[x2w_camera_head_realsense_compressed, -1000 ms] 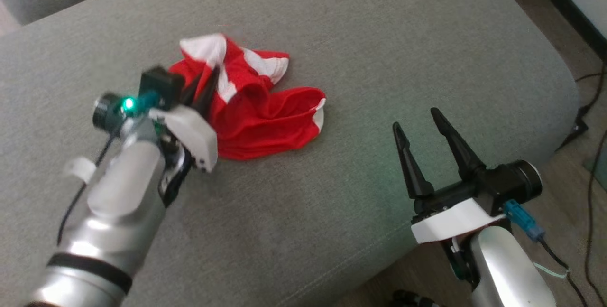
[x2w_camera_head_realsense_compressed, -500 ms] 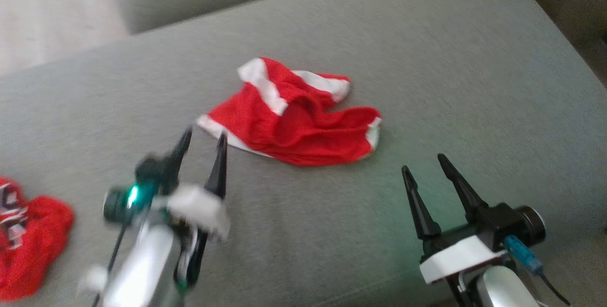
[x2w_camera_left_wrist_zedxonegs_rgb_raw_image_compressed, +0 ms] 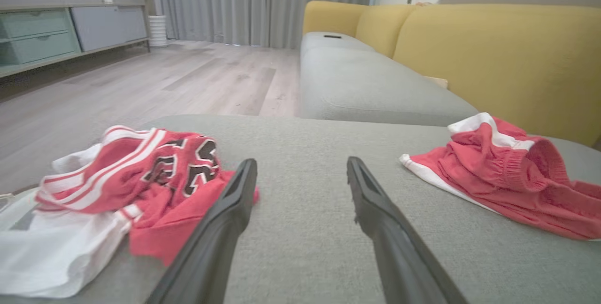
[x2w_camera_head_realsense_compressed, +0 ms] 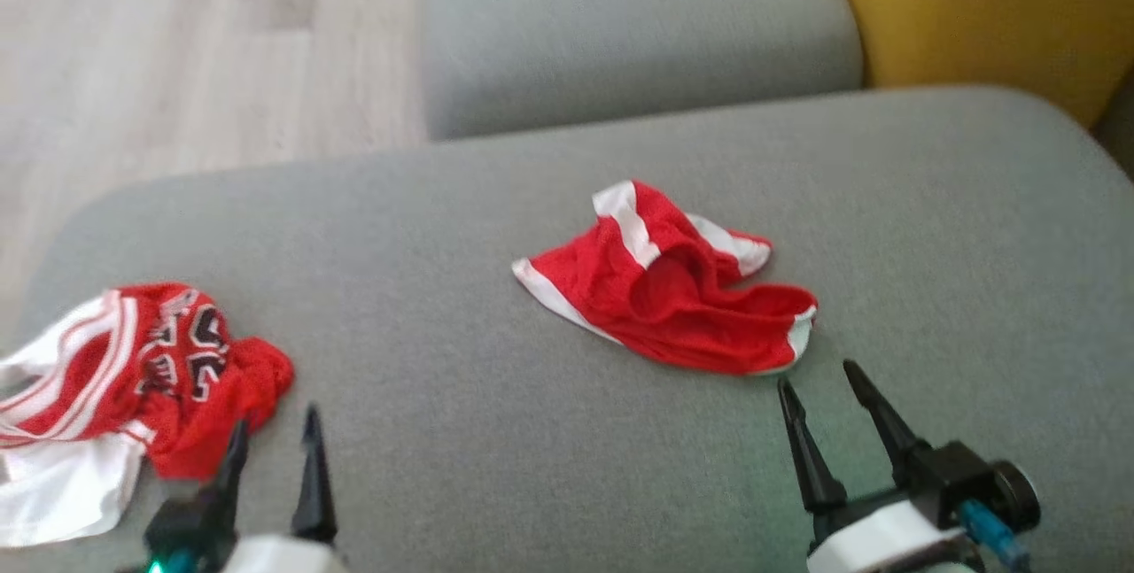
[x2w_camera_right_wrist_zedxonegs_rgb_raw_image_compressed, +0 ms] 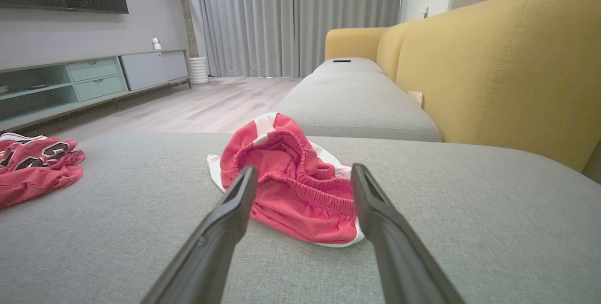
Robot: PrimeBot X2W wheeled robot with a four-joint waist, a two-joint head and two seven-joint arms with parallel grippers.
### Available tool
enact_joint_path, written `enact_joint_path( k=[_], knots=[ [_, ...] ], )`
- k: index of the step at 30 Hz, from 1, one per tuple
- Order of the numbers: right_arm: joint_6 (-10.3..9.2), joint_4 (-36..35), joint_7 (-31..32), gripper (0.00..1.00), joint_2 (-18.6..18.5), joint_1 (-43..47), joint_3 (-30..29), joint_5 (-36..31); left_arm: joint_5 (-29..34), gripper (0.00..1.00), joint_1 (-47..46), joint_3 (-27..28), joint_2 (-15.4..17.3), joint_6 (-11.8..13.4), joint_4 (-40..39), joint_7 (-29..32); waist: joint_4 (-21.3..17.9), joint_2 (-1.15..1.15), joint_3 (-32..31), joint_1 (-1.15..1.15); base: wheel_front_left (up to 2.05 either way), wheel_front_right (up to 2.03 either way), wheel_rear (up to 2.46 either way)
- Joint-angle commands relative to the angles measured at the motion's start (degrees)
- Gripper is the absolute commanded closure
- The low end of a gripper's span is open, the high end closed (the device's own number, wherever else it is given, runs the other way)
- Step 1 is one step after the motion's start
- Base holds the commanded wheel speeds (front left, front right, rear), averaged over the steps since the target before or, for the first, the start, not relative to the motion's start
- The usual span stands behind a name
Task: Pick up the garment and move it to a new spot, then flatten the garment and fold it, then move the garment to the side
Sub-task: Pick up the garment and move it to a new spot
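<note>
**Garment let go mid-cushion, left tool now empty**

So the garment, red shorts with white trim, is lying bunched up around the middle of the grey sofa cushion with nothing touching it. A second ago the left tool was pinched shut on its left edge. Now it's backed off to the near side, fingers spread and empty, just beside a separate red-and-white jersey heaped at the cushion's left end. The right tool has its fingers apart too, empty, pointing at the shorts from near their front hem. The view swung as well, so don't read the whole shift as the shorts travelling. My take: the "new spot" part looks done and flattening is next. The waistband's rolled over, so it needs spreading first.
</note>
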Motion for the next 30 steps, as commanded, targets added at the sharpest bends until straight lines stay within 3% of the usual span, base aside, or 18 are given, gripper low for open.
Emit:
enact_joint_path(
  k=[1,12,30],
  knots=[
    [0.43,-1.71,-0.62,0.00,0.13,-1.10,0.86,-0.24,0.70,0.00,-0.93,3.31,-0.63,-0.39,-3.28,-0.70,1.63,0.00,-2.21,0.00,0.00,0.00,0.00],
    [0.43,-1.24,-0.62,0.00,0.42,2.05,0.78,-0.13,4.72,0.00,5.81,5.14,-2.37,-3.50,-6.87,-0.71,1.34,0.00,-4.69,0.00,0.00,0.00,0.00],
    [0.43,-1.15,-0.62,0.00,0.58,2.96,0.24,-0.22,5.73,0.00,5.89,3.37,-2.47,-3.80,-6.78,-0.71,1.43,0.00,-5.71,0.00,0.00,0.00,0.00]
  ],
)
